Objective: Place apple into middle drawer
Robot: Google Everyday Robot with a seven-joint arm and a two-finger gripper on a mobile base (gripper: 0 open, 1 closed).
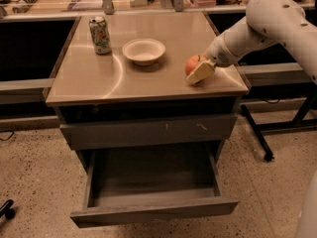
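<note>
Saw apple (192,63) on worktop (143,83) near the right front corner, with pincer (198,71) right against it, could not tell if clamped or apart, and drawer (153,209) pulled open well below.

I can read no lettering anywhere on my feed. The soda can (100,35) at the back left of the cabinet top (148,81) carries a printed label in green, white and red, but I cannot make out a word or brand on it. The pale marks on the closed drawer front (124,133) are scratches, not writing. The gripper (200,72) sits near the top's right edge, against the apple (192,63), and shows no marking I can read.
</note>
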